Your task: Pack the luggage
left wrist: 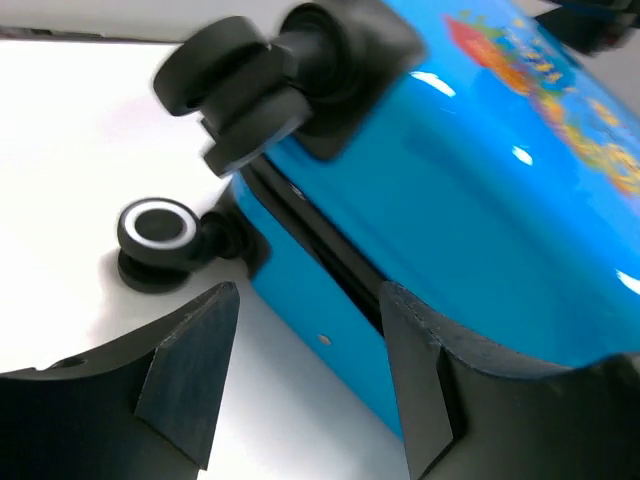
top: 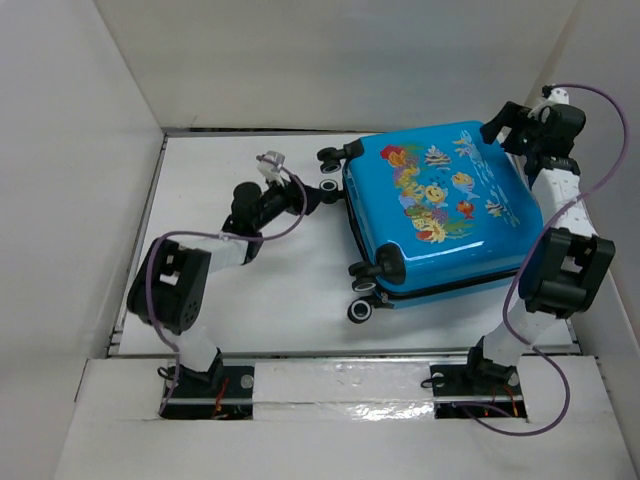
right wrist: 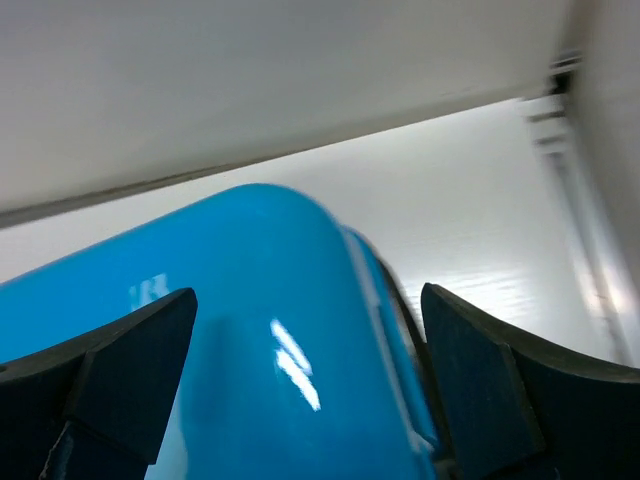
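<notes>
The luggage (top: 440, 205) is a bright blue hard-shell suitcase with a fish and coral print, lying flat and closed on the white table. Its black-and-white wheels (top: 358, 312) point left. My left gripper (top: 322, 196) is open at the wheel end; in the left wrist view (left wrist: 310, 300) its jaws straddle the lower shell edge and the dark seam of the luggage (left wrist: 480, 200), beside a wheel (left wrist: 158, 228). My right gripper (top: 503, 122) is open at the far right corner, its jaws (right wrist: 308, 300) spread over the rounded blue corner (right wrist: 270, 330). The lining is hidden.
White walls (top: 330, 60) enclose the table at the back, left and right. The right wall is close to the right arm (top: 565, 260). A white ledge (top: 340, 385) runs along the near edge by the arm bases.
</notes>
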{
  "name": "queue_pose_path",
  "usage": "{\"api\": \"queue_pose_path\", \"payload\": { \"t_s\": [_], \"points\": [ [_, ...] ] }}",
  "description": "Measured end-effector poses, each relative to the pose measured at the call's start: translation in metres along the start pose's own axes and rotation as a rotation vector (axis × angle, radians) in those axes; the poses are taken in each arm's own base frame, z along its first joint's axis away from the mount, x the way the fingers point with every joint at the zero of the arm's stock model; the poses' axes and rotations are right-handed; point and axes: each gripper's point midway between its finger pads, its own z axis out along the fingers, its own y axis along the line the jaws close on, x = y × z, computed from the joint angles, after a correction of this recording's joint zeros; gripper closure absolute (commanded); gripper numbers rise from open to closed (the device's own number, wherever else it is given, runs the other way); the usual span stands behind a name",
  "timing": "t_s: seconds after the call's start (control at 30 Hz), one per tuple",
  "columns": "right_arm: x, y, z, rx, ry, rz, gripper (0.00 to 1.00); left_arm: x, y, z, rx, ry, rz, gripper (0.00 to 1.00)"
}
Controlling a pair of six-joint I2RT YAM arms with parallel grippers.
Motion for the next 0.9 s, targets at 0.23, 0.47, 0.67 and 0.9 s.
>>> {"api": "queue_pose_path", "payload": {
  "t_s": [0.23,0.47,0.67,0.9],
  "points": [
    [0.023,0.082,0.084,-0.282,0.07,-0.123,0.03,0.036,-0.076,-0.041,0.05,-0.034,0.043,0.57],
    [0.058,0.269,0.115,-0.633,0.067,-0.233,0.03,0.078,-0.082,-0.073,0.016,0.019,-0.008,0.61],
    [0.13,0.464,0.035,-1.116,0.22,-0.16,0.0,0.109,-0.103,-0.085,0.016,0.039,-0.017,0.57],
    [0.115,0.508,-0.037,-1.32,0.267,-0.124,0.08,0.11,-0.108,-0.079,-0.02,0.007,-0.022,0.57]
  ]
}}
